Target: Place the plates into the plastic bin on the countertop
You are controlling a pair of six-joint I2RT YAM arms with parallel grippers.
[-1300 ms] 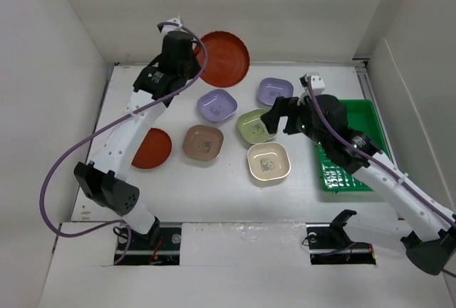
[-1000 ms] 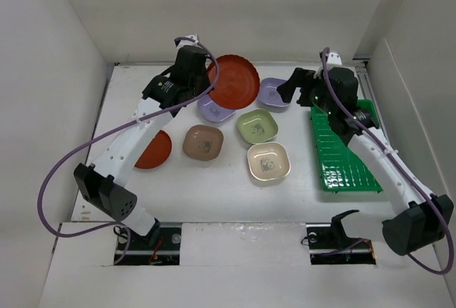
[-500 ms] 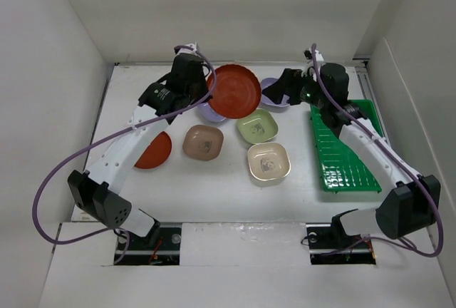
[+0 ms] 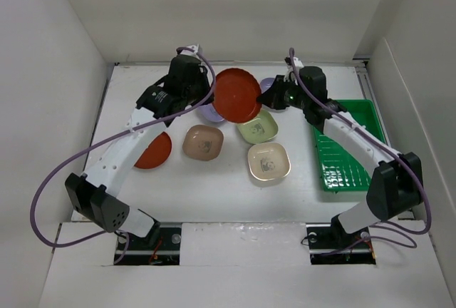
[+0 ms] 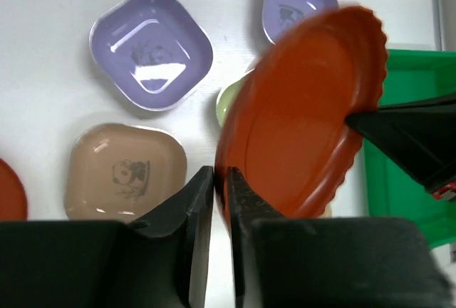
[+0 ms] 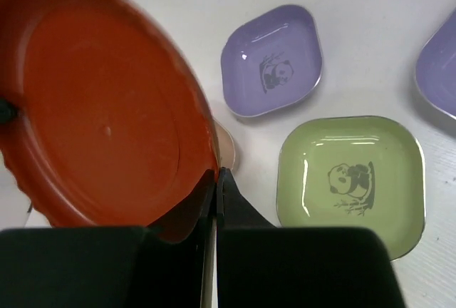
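Red-orange round plate (image 4: pixel 237 96) hangs tilted above the worktop (image 4: pixel 214 190), between the two arms. The left fingers (image 5: pixel 191 204) are clamped on one edge of its rim, the right fingers (image 6: pixel 239 212) pinched shut on the opposite edge. Beneath lie a lavender dish (image 5: pixel 152 49) and a green dish (image 6: pixel 349 180). The green plastic bin (image 4: pixel 343 174) sits at the worktop's right side, beside the cream dish (image 4: pixel 268 162).
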